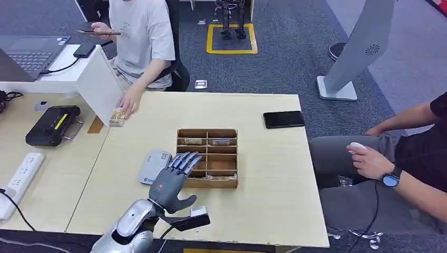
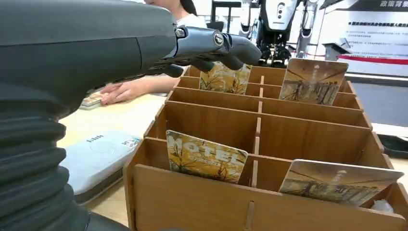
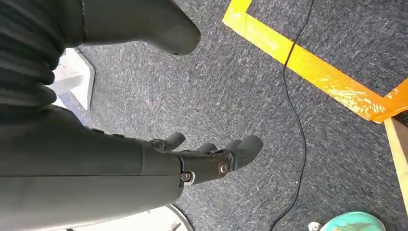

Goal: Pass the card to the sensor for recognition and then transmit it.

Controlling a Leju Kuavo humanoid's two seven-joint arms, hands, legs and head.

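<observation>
- My left hand (image 1: 171, 182) hovers with fingers spread and holding nothing at the near-left corner of the wooden card organizer (image 1: 207, 158), at about 7 o'clock from its centre.
- The cards (image 2: 206, 156) sit in their slots, none lifted yet.
- The grey card reader (image 1: 153, 166), at 9 o'clock of the organizer, awaits; pickup, scan and handover all remain.
- My right hand (image 3: 202, 156) hangs over the carpet, fingers held out straight, holding nothing.
</observation>
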